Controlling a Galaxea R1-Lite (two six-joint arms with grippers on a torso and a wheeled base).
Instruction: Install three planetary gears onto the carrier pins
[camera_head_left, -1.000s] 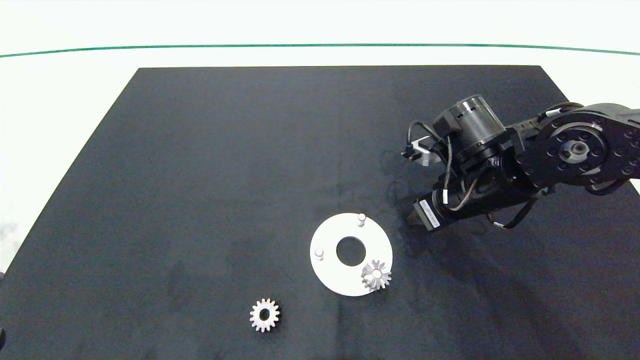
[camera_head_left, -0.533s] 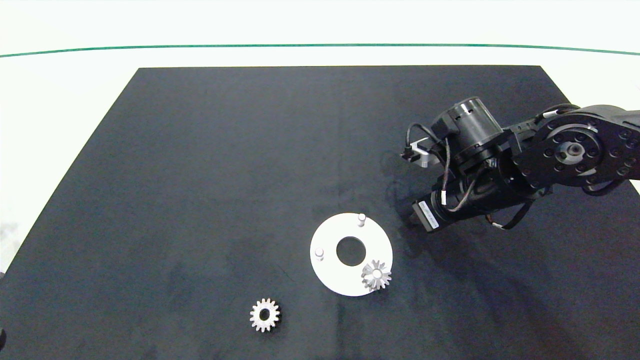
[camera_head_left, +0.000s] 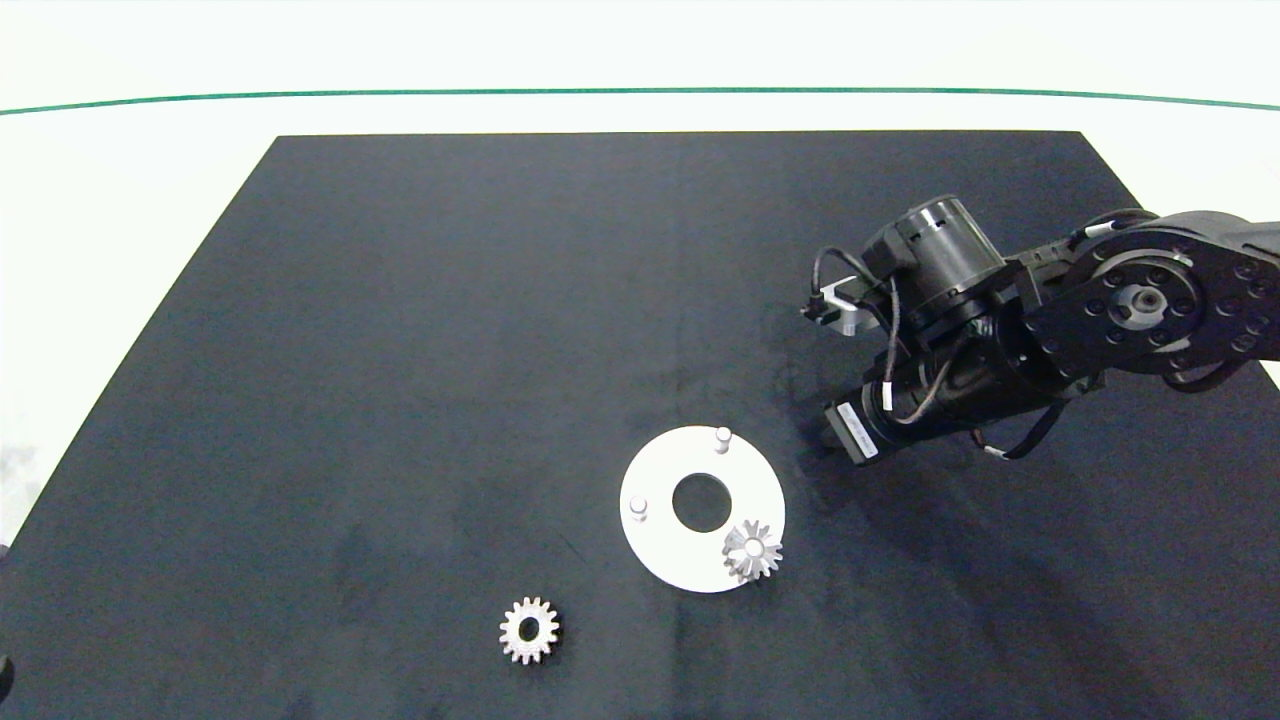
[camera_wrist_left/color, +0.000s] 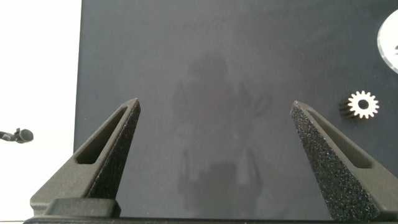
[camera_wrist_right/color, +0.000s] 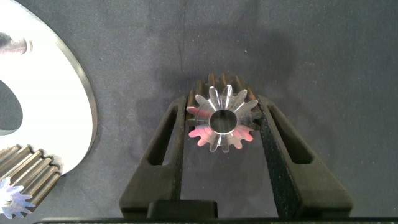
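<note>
While one gear (camera_head_left: 751, 551) sits pinned, two pins (camera_head_left: 722, 439) stand bare.

The mat (camera_head_left: 450, 350) looks like matt black cloth, faintly mottled, soaking up light. Around it the table (camera_head_left: 120, 200) is smooth and white. The disc (camera_head_left: 660, 555) seems white plastic, smooth with a soft sheen, its edge greyer in the right wrist view; its pins (camera_head_left: 722, 439) look like shiny grey metal. The gears are bright bare metal: the loose gear (camera_head_left: 529, 630), the seated gear (camera_head_left: 751, 551), and the held gear (camera_wrist_right/color: 222, 119), whose polished face shines and throws pinkish glints. The right gripper (camera_wrist_right/color: 222, 134) has matt dark fingers; the left gripper (camera_wrist_left/color: 214, 118) shows fingers (camera_wrist_left/color: 115, 140) with a rough, grainy texture.
</note>
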